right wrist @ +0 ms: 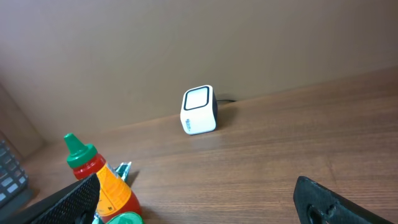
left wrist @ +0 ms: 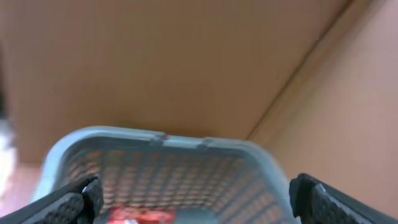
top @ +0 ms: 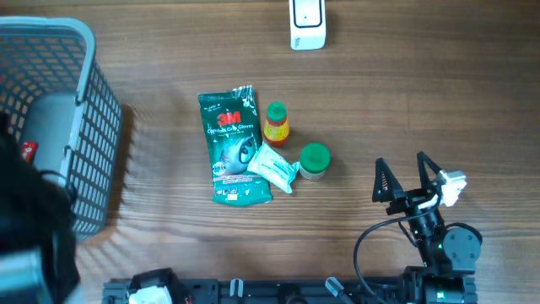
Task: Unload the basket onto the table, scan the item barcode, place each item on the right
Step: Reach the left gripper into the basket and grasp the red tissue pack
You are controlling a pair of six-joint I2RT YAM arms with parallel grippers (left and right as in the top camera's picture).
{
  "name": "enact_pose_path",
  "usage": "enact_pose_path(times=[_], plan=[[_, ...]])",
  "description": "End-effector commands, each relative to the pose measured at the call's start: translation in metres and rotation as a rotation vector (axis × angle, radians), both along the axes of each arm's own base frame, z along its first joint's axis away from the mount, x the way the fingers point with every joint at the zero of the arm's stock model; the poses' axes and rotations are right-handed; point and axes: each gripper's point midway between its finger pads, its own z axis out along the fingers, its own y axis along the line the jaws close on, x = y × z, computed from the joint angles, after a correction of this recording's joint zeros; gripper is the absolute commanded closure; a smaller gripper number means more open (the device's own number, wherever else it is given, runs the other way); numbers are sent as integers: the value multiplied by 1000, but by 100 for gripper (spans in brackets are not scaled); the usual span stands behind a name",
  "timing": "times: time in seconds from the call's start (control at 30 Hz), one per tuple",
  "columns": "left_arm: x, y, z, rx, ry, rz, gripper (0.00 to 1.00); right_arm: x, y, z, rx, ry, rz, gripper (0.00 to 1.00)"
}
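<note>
The white barcode scanner [top: 307, 24] stands at the table's far edge and also shows in the right wrist view [right wrist: 199, 110]. Several items lie mid-table: a green 3M pack [top: 232, 145], a red sauce bottle [top: 276, 123] with a green cap, a small white-green packet [top: 272, 167] and a green-lidded jar [top: 314, 160]. My right gripper [top: 408, 173] stands open to the right of the jar, holding nothing; the bottle [right wrist: 99, 180] sits well to its left. My left gripper [left wrist: 196, 199] is open above the basket [left wrist: 161, 140], with nothing between its fingers.
A blue-grey mesh basket [top: 84, 51] fills the left side and holds a small red item. The left arm's dark bulk [top: 25, 228] hangs over the basket's near end. A brown wall rises behind the scanner.
</note>
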Motion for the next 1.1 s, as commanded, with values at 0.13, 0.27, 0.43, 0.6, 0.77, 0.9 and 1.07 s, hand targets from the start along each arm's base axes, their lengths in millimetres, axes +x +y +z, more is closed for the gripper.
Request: enact_pose_path(times=[0.13,0.27,0.43,0.6,0.77,0.9,1.07], plan=[[65,75,-163,-640,103,-52,0,0,-1,2,6,-8,-9,0],[52,92,-239,-900,138,155,0,0,-1,2,6,-8,-9,0],[64,105,-282,-969,204,191,0,0,-1,2,6,-8,-9,0],[59,102,-319,-1032,275,249,0,0,-1,2,6,-8,-9,0],[40,89,-352,-1017,427,267,0,0,-1,2,6,-8,-9,0],[48,83,-386,-953,536,134,0,0,-1,2,6,-8,-9,0],[49,80,-401,-931,564,93,0,0,-1,2,6,-8,-9,0]])
